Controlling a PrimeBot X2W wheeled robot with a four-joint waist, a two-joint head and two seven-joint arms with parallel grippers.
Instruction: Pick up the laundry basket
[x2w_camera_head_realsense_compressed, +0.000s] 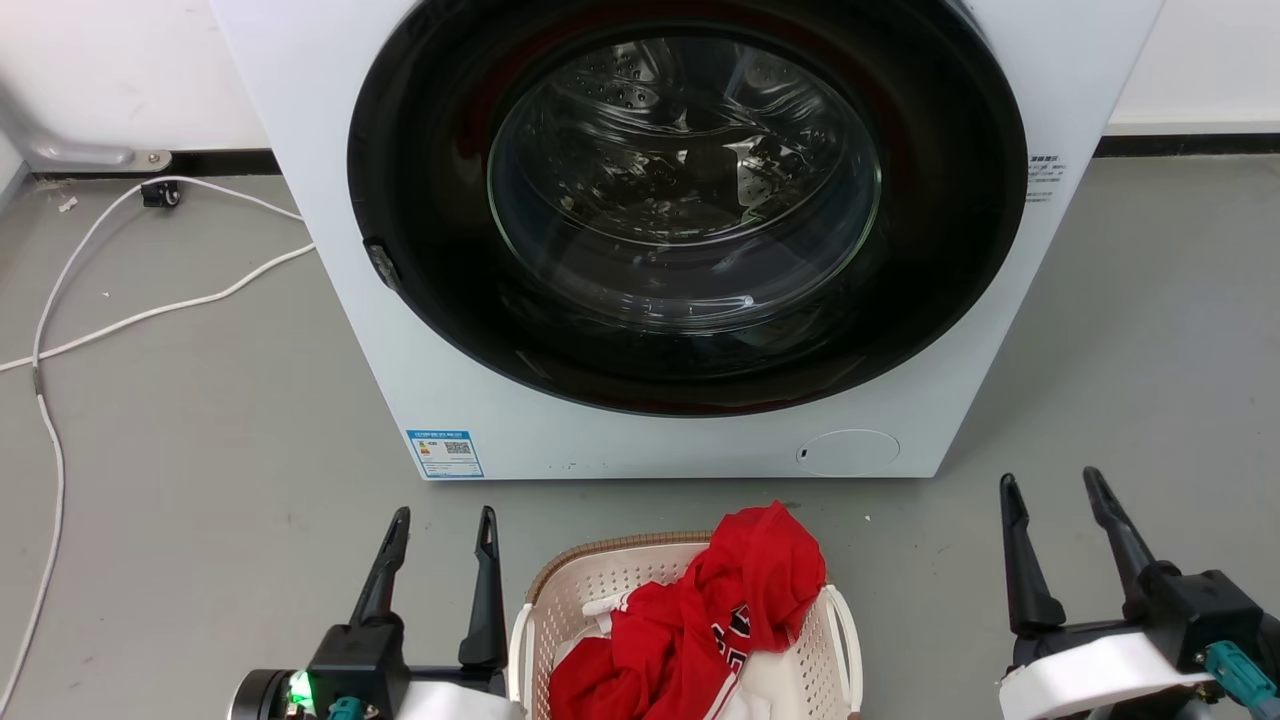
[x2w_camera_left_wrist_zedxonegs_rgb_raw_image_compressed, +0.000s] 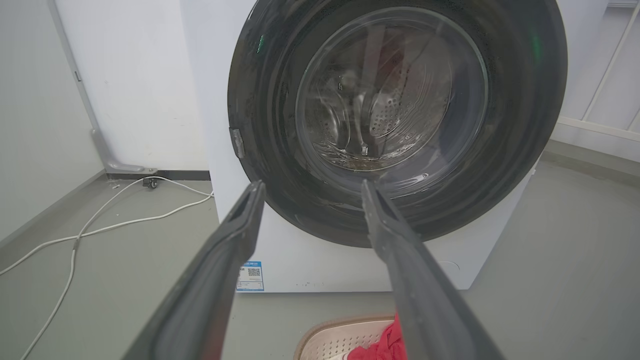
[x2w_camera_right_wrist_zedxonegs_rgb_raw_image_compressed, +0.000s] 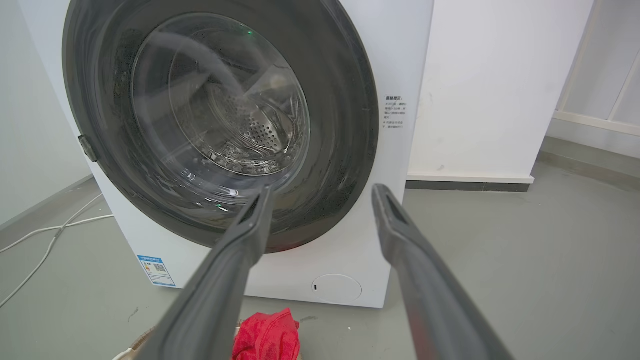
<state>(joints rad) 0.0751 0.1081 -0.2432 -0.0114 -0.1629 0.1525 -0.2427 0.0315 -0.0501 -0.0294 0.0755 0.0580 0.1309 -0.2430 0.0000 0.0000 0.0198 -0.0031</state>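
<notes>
The laundry basket (x2w_camera_head_realsense_compressed: 585, 600) sits on the grey floor (x2w_camera_head_realsense_compressed: 200, 450) at 6 o'clock in my head view, with the closed washing machine (x2w_camera_head_realsense_compressed: 400, 350) at 12. Its brown-rimmed rounded end faces the washer door. The frame cuts off its near part, so I cannot tell its long axis. A red garment (x2w_camera_head_realsense_compressed: 720, 620) is heaped inside. My left gripper (x2w_camera_head_realsense_compressed: 443, 518), fingers apart, hovers just beside its 9 o'clock side. My right gripper (x2w_camera_head_realsense_compressed: 1050, 480), fingers also apart, hangs well apart at 3.
</notes>
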